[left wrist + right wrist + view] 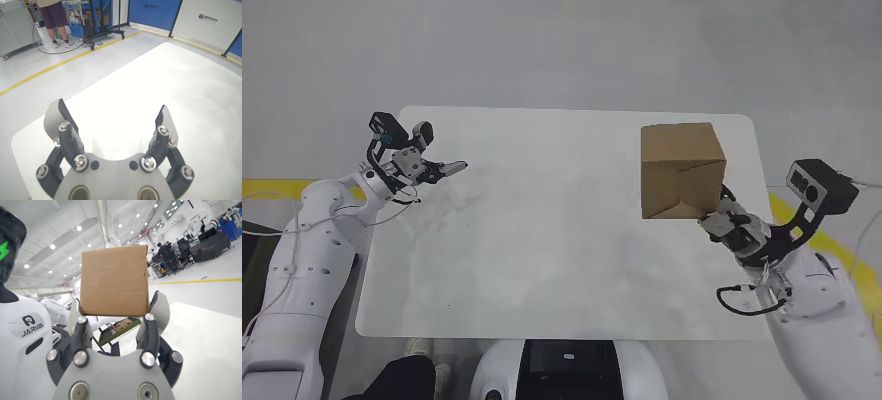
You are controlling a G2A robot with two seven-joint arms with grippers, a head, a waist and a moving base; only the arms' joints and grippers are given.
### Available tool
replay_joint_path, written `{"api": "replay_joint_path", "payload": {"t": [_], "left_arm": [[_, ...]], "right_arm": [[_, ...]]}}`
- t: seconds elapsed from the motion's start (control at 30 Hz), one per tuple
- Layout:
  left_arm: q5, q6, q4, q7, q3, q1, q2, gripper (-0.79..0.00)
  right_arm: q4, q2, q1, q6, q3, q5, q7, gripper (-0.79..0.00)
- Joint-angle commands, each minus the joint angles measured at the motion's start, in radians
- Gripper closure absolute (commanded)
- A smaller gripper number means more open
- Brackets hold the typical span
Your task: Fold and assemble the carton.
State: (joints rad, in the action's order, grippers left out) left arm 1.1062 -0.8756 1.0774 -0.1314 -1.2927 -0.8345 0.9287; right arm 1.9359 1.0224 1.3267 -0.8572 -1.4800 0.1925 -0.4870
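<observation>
Boxy brown cardboard carton (682,165), clamped by the right gripper (720,208) over the white table's (542,250) far-right corner. Its folded-flap face shows from above, a plain panel (113,281) at the wrist. Over the far-left corner the left gripper (112,111) gapes.

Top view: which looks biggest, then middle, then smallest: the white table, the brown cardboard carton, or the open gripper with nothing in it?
1. White rounded table, far the largest.
2. Brown cardboard carton, held by the right gripper.
3. Empty left gripper, smallest.
Clear gaps; nearness changes nothing.
</observation>
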Motion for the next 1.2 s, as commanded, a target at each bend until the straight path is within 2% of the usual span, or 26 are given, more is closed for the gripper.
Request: {"api": "replay_joint_path", "payload": {"t": [0.0, 0.27, 0.57, 0.73, 1.0, 1.17], "left_arm": [[0.000, 0.000, 0.000, 0.000, 0.000, 0.000, 0.000, -0.785], [0.000, 0.000, 0.000, 0.000, 0.000, 0.000, 0.000, -0.785], [0.000, 0.000, 0.000, 0.000, 0.000, 0.000, 0.000, -0.785], [0.000, 0.000, 0.000, 0.000, 0.000, 0.000, 0.000, -0.785], [0.000, 0.000, 0.000, 0.000, 0.000, 0.000, 0.000, -0.785], [0.000, 0.000, 0.000, 0.000, 0.000, 0.000, 0.000, -0.785]], "right_arm": [[-0.003, 0.002, -0.002, -0.028, 0.003, 0.020, 0.015, 0.000], [-0.074, 0.006, -0.060, -0.094, 0.028, 0.120, 0.017, 0.000], [-0.100, 0.013, -0.097, -0.142, 0.042, 0.108, 0.023, 0.000], [-0.089, 0.013, -0.100, -0.063, 0.061, 0.051, -0.014, 0.000], [-0.105, 0.018, -0.113, 0.122, 0.133, -0.114, -0.072, 0.000], [-0.090, 0.016, -0.093, 0.232, 0.135, -0.215, -0.085, 0.000]]}}
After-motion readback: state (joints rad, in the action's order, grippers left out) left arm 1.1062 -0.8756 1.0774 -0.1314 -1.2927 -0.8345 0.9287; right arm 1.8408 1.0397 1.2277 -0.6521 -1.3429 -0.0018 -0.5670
